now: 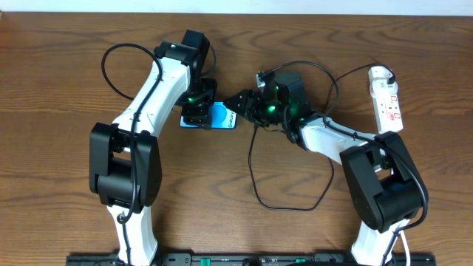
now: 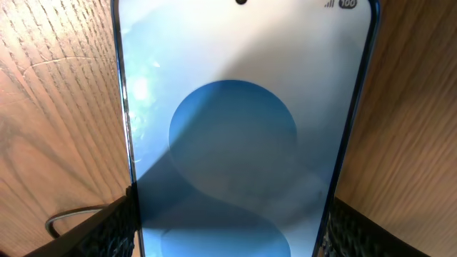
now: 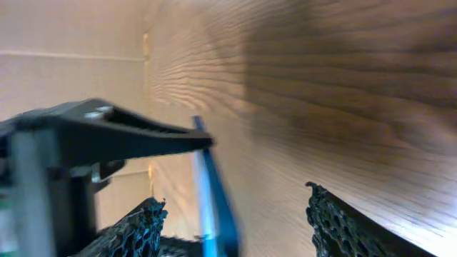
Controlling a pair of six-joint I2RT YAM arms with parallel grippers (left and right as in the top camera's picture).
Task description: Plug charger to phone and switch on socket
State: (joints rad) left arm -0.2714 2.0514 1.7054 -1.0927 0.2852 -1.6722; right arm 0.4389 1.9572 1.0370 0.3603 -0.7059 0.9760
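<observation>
A brown wooden table (image 1: 59,59) with pronounced grain fills nearly the whole overhead view, evenly lit, with soft shadows. A narrow pale strip (image 1: 236,6) runs along its far edge. The right wrist view shows a plain beige surface (image 3: 64,28) beyond the tabletop.

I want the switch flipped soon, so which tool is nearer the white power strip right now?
Right. The right tool is at the phone's end nearer the power strip, though well away from it; the left tool grips the phone's other end, farther off.
</observation>
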